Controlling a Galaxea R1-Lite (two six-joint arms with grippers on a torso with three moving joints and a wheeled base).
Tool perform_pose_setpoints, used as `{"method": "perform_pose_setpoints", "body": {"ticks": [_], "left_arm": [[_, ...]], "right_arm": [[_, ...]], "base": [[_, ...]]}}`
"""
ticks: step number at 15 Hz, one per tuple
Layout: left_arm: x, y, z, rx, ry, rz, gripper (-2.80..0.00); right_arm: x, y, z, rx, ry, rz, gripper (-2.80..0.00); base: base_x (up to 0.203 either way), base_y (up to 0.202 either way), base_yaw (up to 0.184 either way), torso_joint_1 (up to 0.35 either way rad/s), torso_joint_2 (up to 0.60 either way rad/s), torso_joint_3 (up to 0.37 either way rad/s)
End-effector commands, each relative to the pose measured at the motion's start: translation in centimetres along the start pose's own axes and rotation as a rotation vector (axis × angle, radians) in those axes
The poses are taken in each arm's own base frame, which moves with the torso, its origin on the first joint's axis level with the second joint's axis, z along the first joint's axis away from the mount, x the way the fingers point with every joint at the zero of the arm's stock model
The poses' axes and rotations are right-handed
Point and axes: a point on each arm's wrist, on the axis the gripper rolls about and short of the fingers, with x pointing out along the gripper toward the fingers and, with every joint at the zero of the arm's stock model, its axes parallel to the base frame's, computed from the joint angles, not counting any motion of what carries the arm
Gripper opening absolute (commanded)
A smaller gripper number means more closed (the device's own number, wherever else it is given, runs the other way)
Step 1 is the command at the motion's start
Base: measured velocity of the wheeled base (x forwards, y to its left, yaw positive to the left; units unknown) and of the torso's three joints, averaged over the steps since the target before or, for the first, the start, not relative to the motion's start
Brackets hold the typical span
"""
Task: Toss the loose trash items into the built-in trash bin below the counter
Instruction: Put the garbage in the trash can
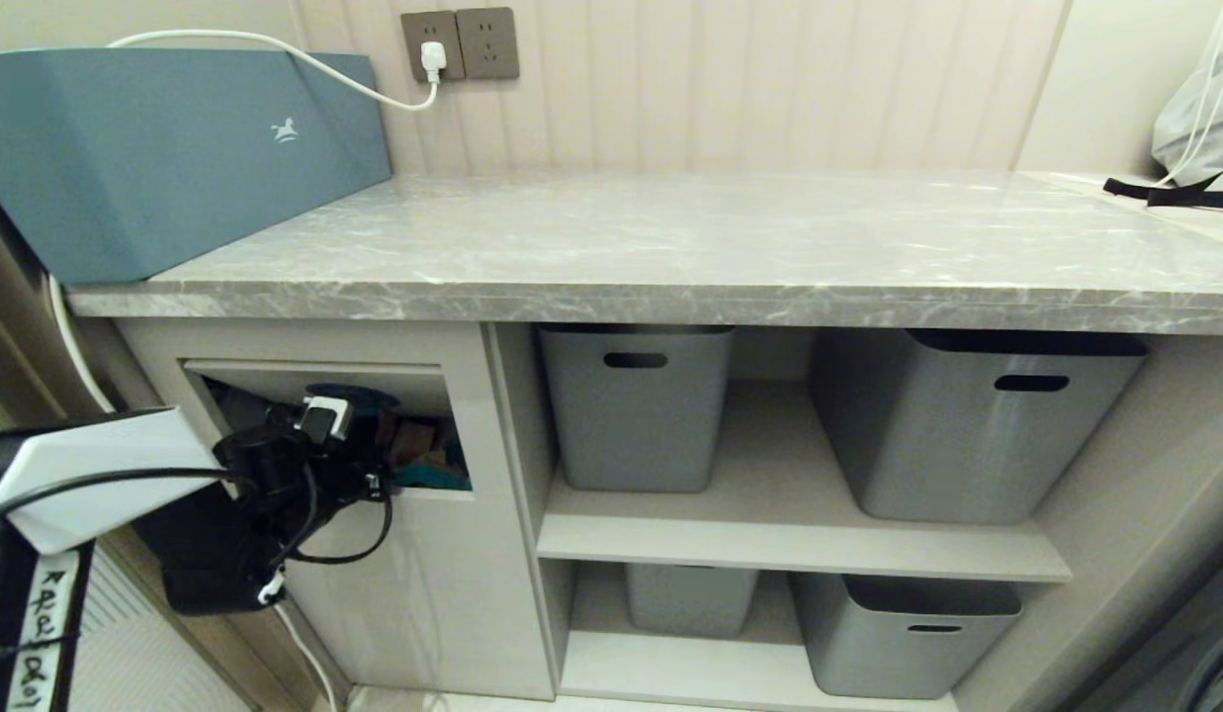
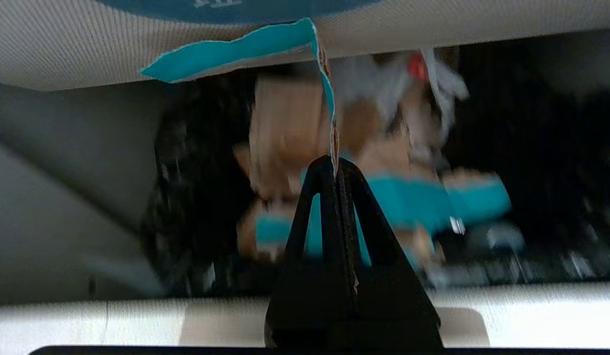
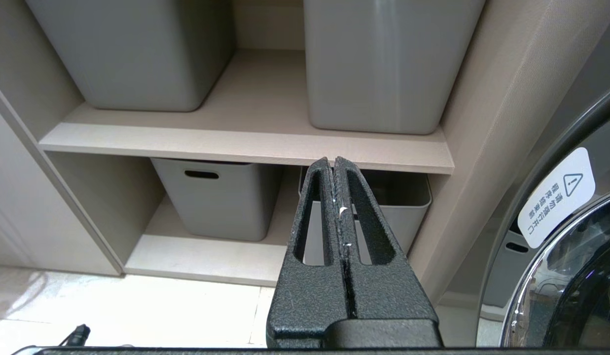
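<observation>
1. Head view: a long grey marble-look worktop (image 1: 690,247) runs along a beige panelled wall; grey plastic tubs (image 1: 636,405) sit on shelves below. The left claw (image 1: 379,465) reaches into the beige cabinet's open trash bin (image 1: 453,593).
2. Left wrist view: the left claw (image 2: 336,165), closed, pinches a thin teal-edged strip (image 2: 235,52) that runs lengthwise away from the tips towards the flap, then bends sideways over the scraps.
3. Right wrist view: the right claw (image 3: 333,162) is closed and empty, near the shelves.

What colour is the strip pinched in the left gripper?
Teal with a thin white edge; the strip shows best in the left wrist view, pinched by the left gripper.
</observation>
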Motion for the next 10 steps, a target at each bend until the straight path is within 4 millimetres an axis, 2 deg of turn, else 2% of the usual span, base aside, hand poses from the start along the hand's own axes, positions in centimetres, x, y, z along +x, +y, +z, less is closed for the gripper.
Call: {"method": "perform_pose_setpoints", "body": {"ticks": [1,4,5,10], "left_arm": [[0.88,0.01,-0.44,0.003,-0.012,0.0,-2.8],[1.06,0.01,-0.6,0.006,-0.011,0.002,-2.8],[1.06,0.01,-0.6,0.011,-0.011,0.003,0.0],[0.93,-0.1,-0.39,0.021,-0.013,0.004,0.0]], "right_arm": [[0.0,0.0,0.0,0.0,0.0,0.0,-2.8],[0.0,0.0,0.0,0.0,0.0,0.0,-2.8],[0.0,0.0,0.0,0.0,0.0,0.0,-2.8],[0.0,0.0,0.0,0.0,0.0,0.0,-2.8]], "base": [[0.0,0.0,0.0,0.0,0.0,0.0],[0.0,0.0,0.0,0.0,0.0,0.0],[0.0,0.0,0.0,0.0,0.0,0.0],[0.0,0.0,0.0,0.0,0.0,0.0]]}}
